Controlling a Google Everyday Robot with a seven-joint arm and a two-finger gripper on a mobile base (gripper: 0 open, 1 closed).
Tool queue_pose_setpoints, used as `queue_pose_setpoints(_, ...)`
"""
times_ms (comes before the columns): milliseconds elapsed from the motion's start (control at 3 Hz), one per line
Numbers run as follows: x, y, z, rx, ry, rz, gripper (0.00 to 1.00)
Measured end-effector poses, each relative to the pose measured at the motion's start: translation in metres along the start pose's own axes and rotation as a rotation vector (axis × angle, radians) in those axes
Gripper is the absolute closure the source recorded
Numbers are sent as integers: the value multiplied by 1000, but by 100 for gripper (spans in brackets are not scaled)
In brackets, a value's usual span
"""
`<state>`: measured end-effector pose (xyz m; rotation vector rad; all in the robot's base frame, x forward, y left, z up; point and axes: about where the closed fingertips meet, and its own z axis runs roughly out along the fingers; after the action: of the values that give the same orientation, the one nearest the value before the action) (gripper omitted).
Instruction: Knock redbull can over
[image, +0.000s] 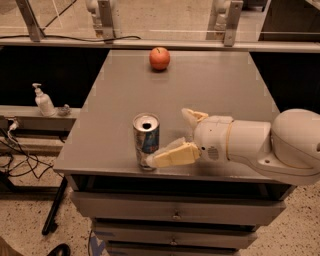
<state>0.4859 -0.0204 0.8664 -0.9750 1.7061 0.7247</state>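
The redbull can (146, 140) stands upright near the front left of the grey table (210, 85), its open silver top showing. My gripper (172, 135) comes in from the right at can height, with its cream fingers spread open. The near finger (172, 155) reaches the can's lower right side and looks to be touching it. The far finger (192, 116) is behind and to the right of the can.
A red apple (159, 58) sits at the back of the table. A soap dispenser (44, 101) stands on a low shelf to the left. Drawers (175, 212) run below the table's front edge. My white arm (270, 145) covers the table's right front part.
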Motion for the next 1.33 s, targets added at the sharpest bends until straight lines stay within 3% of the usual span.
queue_pose_setpoints(667,-14,-8,29,45,-46,143,0)
queue_pose_setpoints(1000,-20,-23,39,79,-50,186,0)
queue_pose_setpoints(1333,-26,-43,43,113,-45,183,0)
